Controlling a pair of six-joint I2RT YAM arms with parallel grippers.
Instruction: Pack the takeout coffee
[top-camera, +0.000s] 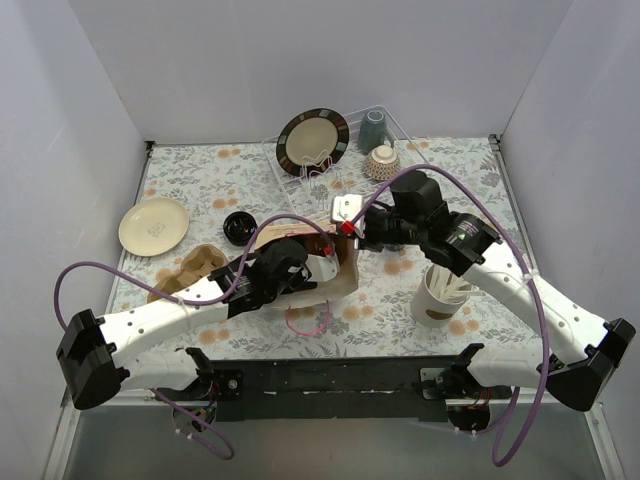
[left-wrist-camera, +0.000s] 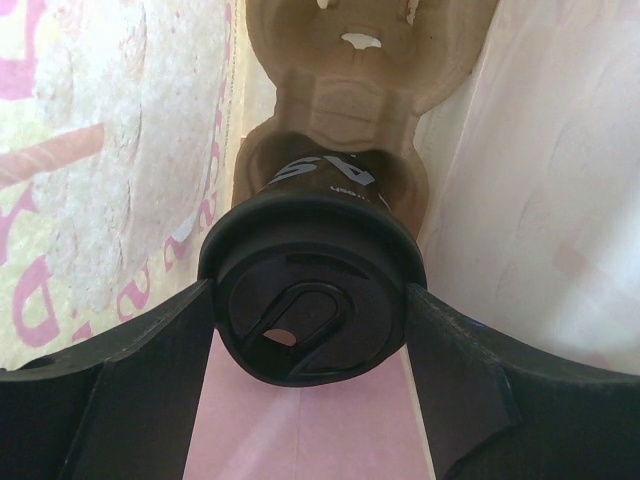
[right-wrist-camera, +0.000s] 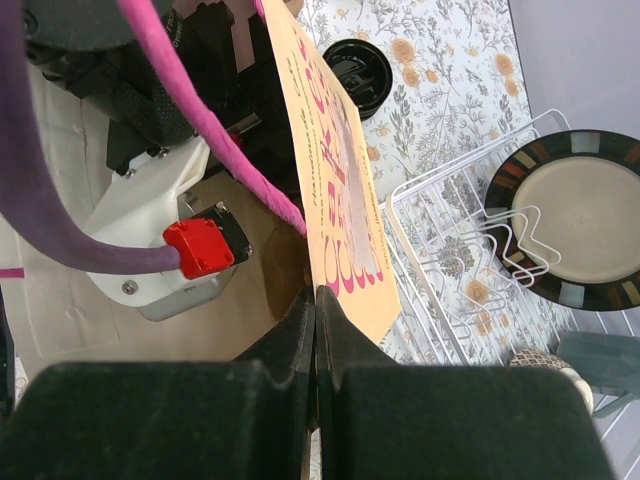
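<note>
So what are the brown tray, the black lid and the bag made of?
Tray: looks like moulded paper pulp, matt tan with a rough, fibrous surface and soft pressed edges. Lid: probably plastic, smooth black with a slight sheen and crisp moulded ridges. Bag: seemingly thin paper; light glows through its printed wall.

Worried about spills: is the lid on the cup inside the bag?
On. The left wrist view shows a black lid capping the cup, between the left fingers, inside the bag.
</note>
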